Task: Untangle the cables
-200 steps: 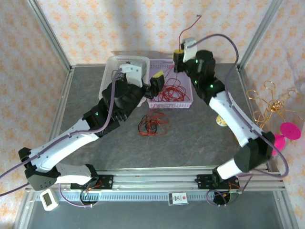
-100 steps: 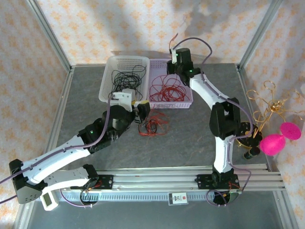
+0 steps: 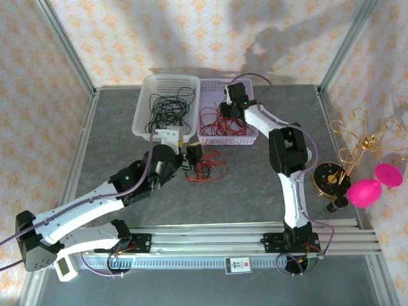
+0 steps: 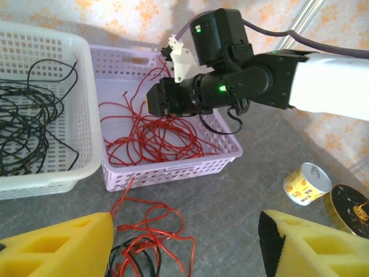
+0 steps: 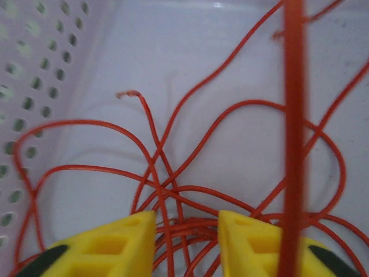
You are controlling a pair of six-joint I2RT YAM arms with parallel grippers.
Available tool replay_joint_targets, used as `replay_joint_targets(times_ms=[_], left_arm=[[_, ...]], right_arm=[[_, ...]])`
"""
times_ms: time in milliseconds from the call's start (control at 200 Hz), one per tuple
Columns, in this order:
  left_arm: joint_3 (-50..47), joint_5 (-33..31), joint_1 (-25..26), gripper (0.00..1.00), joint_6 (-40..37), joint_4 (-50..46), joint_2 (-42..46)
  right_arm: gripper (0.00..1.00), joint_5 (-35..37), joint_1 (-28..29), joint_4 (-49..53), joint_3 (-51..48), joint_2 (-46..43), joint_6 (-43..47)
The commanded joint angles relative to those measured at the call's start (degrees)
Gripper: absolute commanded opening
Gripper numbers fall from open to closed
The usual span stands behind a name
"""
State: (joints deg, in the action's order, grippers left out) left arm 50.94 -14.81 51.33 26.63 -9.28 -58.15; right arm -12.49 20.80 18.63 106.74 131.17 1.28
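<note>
From above, the left pincer hovers just beside the tangled cables on the grey table. The right pincer reaches into the lilac basket.

Left wrist: its yellow fingers stand wide apart and empty, with the cables cut off below.

Right wrist: the jaws are partly open over loose red wires. I cannot tell whether the blurred strand is held.

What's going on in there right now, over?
Left gripper open above the red-and-black tangle on the table. Right gripper parted, low over loose red cables in the pink basket. Nothing blocking the tangle.
</note>
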Motion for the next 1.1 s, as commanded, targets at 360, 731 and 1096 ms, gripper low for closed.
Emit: replay_joint_targets(times_ms=[360,731,1096], left_arm=[[-6.2,-1.8,-1.5,0.67,14.7,-6.1,-2.5],[-13.6,4.1,-1.9,0.68,26.1,-7.5,-5.1],[-21.7,13.2,-0.9,0.65,56.4,11.5,-6.4]], right_arm=[[0.57,-3.1,-0.2,2.9,-5.4,-16.5,-4.7],[0.59,-6.4,0.9,-6.4,-37.8,-42.9,-10.9],[0.56,-5.9,2.8,-10.0,-48.4,-49.6,-13.0]])
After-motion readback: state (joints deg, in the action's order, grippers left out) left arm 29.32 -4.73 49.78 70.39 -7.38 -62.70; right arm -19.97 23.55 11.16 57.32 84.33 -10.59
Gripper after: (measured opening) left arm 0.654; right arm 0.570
